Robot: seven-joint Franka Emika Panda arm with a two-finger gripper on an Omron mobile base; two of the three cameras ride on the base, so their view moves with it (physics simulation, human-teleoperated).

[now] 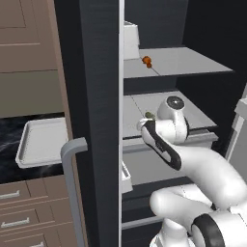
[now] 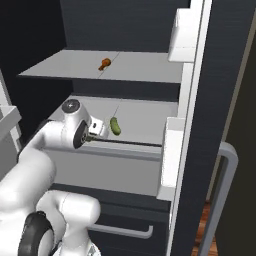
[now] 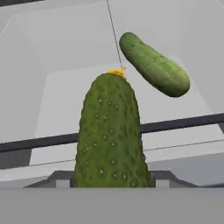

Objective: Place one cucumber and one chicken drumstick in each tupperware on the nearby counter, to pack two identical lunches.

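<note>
Cucumber point(image 3: 110, 131) gripped in the pincer point(image 3: 110, 181), upright in the hand view, between the two dark finger tips point(image 3: 59, 180), yellow stub at its far end. Jaws partway closed, pressed on its sides. Second cucumber point(image 3: 154, 64) lying loose on the grey fridge shelf point(image 3: 65, 100) beyond, slanted, apart from the held one; seen in the right base view as a small green shape point(image 2: 115, 126) just beside the hand. Pincer at the front edge of the middle shelf point(image 2: 145, 120), arm reaching in from below. Hint of green at the hand in the left base view point(image 1: 149, 115), too small to tell which cucumber.

Chicken drumstick point(image 1: 146, 61) on the upper shelf point(image 1: 183, 60), orange-brown, well apart from the pincer; also at point(image 2: 104, 63). Tupperware point(image 1: 41, 142) on the black marbled counter point(image 1: 9, 128), left of the open fridge door point(image 1: 99, 96), white and shallow. Brown drawers point(image 1: 19, 212) with silver handles under the counter.
</note>
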